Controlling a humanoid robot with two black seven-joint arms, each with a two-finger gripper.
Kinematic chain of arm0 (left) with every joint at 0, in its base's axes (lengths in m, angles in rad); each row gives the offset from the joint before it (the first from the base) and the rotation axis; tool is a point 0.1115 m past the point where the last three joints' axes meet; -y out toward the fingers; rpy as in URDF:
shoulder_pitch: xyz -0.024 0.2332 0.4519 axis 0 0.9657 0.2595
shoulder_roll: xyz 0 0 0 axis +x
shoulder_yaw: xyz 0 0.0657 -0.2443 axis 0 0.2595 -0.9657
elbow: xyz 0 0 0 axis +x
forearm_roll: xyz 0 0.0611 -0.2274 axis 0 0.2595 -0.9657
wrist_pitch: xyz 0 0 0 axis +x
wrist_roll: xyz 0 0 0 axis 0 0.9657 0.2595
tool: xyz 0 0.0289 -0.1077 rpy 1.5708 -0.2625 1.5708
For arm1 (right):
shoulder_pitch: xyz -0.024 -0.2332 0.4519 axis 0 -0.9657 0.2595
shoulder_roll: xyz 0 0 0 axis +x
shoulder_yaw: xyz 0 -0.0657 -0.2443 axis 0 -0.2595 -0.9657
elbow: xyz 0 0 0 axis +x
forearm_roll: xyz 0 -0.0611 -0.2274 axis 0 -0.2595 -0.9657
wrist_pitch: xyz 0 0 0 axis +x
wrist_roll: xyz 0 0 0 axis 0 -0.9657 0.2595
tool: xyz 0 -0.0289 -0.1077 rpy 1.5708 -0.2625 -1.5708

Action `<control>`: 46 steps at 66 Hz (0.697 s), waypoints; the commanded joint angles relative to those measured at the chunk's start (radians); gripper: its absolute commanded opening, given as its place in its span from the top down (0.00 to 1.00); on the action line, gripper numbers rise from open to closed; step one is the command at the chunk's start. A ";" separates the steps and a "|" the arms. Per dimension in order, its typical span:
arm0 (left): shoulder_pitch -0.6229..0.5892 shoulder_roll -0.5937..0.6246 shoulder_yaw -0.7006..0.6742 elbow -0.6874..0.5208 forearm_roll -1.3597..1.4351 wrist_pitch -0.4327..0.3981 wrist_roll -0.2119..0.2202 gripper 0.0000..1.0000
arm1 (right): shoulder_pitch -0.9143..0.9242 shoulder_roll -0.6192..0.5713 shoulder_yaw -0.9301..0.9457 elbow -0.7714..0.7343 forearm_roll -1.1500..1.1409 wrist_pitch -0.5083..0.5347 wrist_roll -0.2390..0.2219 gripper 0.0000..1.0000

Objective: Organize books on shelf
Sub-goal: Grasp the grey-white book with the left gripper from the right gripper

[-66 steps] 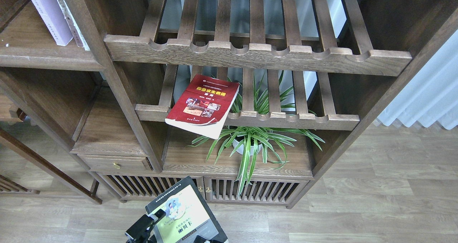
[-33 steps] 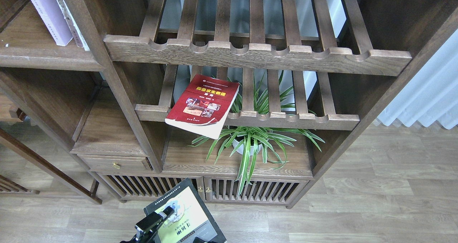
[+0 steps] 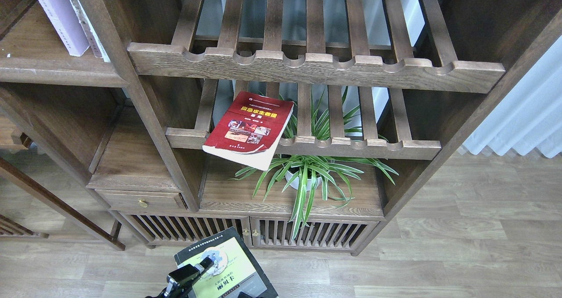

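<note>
At the bottom centre of the frame a thick paperback with a black border and a yellow-green cartoon cover (image 3: 226,269) was held up in front of the wood-plank floor (image 3: 439,254), tilted so its top edge pointed toward the cabinet. A black two-finger gripper (image 3: 193,274) lay across the book's left side, one finger (image 3: 184,275) resting on the cover; the finger behind was hidden, so it could not be told whether the grip was pinched on the book or merely against it; it belonged to the left arm. A second dark part just showed at the very bottom edge beside the book, too cut off to read. In the middle of the frame a thick red paperback with a yellow title and photos (image 3: 250,129) lay flat on the lower slatted rack with a scalloped front rail (image 3: 360,146), its near corner overhanging the rail. Below it a green spider plant in a white pot (image 3: 307,175) stood on a lower board. In the upper left a pale lavender-white paperback (image 3: 59,17) stood leaning on the flat dark-brown wooden shelf board with a rounded front edge (image 3: 57,72), touching other books to its right.
</note>
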 commanded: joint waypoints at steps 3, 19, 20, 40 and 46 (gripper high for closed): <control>0.001 0.018 0.000 -0.001 0.000 0.001 -0.004 0.94 | 0.017 -0.001 0.017 -0.017 0.008 0.000 0.005 0.88; 0.001 0.028 0.000 -0.001 0.000 0.001 -0.005 0.94 | 0.025 0.000 0.018 -0.044 0.009 0.000 0.005 0.83; 0.001 0.028 0.000 -0.001 0.000 0.001 -0.005 0.94 | 0.025 -0.001 0.020 -0.046 0.009 0.000 0.005 0.83; -0.006 0.026 -0.026 0.000 0.000 0.001 -0.011 0.93 | 0.035 0.003 0.024 -0.049 0.008 0.000 0.016 0.21; -0.004 0.041 -0.054 -0.004 0.000 0.001 -0.008 0.93 | 0.034 0.006 0.053 -0.049 0.008 0.000 0.017 0.04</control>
